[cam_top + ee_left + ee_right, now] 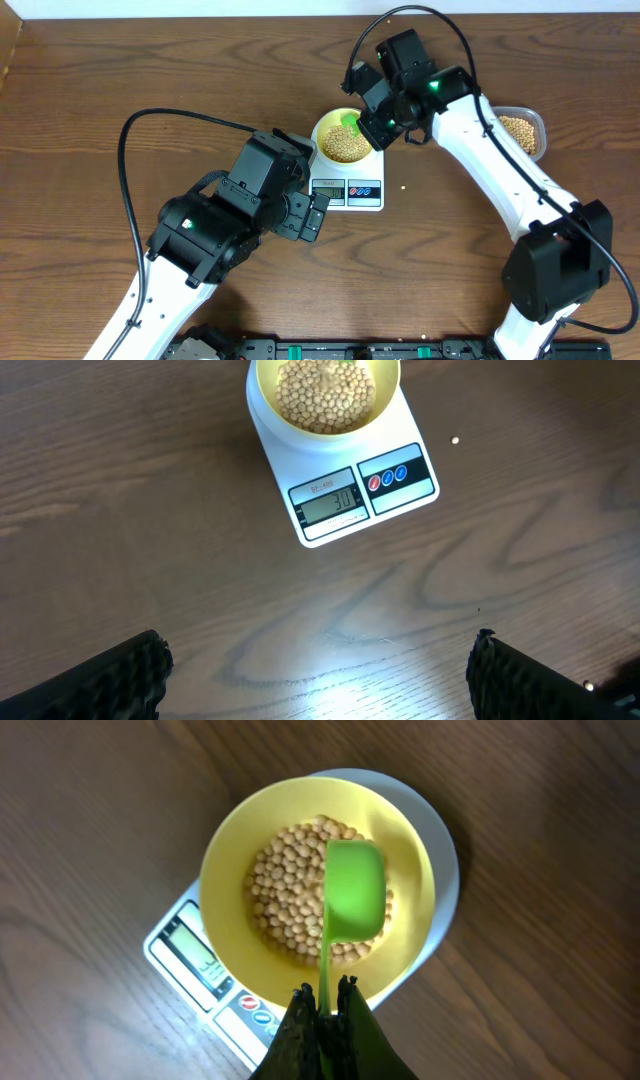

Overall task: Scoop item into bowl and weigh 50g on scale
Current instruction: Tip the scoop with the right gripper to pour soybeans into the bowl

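Wood-grain table (150, 510) carries the scale (400, 495); right fingers (295, 1035) pinch a green scoop (355, 890), left fingers (110, 680) spread empty.

A dark brown wood-grain table (90, 120) fills every view, with a clear rounded-rectangular plastic tub (541, 130) near its far right edge, a bright green scoop (355, 900) with a thin handle held above the middle, and a black rail (330, 350) along the near edge.

wooden table (80, 120) | scale (346, 193) mid-table | tub (543, 130) far right | stray bean (456, 441) beside scale
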### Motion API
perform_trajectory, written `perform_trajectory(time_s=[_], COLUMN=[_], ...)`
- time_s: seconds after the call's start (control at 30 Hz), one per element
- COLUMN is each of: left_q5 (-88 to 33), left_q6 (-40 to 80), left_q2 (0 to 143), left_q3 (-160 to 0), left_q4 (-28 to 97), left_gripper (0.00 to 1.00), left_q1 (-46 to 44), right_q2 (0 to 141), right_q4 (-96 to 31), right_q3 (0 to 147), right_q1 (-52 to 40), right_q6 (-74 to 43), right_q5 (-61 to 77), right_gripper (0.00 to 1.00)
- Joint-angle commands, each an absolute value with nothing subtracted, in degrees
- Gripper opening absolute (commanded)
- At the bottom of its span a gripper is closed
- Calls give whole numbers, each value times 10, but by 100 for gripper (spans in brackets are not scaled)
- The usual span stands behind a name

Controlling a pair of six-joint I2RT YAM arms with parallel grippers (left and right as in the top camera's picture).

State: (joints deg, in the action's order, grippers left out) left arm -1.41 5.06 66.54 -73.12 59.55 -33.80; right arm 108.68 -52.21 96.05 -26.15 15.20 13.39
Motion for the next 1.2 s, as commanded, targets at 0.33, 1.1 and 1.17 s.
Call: perform_trajectory(time_s=[0.33, 1.1, 1.17], left_q5=[-17, -17, -17], left_q6=[45, 45, 45], left_q2=[667, 667, 667], left_q3=[-741, -741, -741], left_q4=[595, 595, 595], left_gripper=[97, 97, 97], left_q1=[-337, -337, -337], right_q2=[1070, 966, 940], right_q4=[-510, -543, -562], right_q3=[975, 987, 988], right_q1=[-279, -284, -273], right_q6=[181, 159, 134], right_q5=[83, 84, 50], right_gripper=[1, 1, 1])
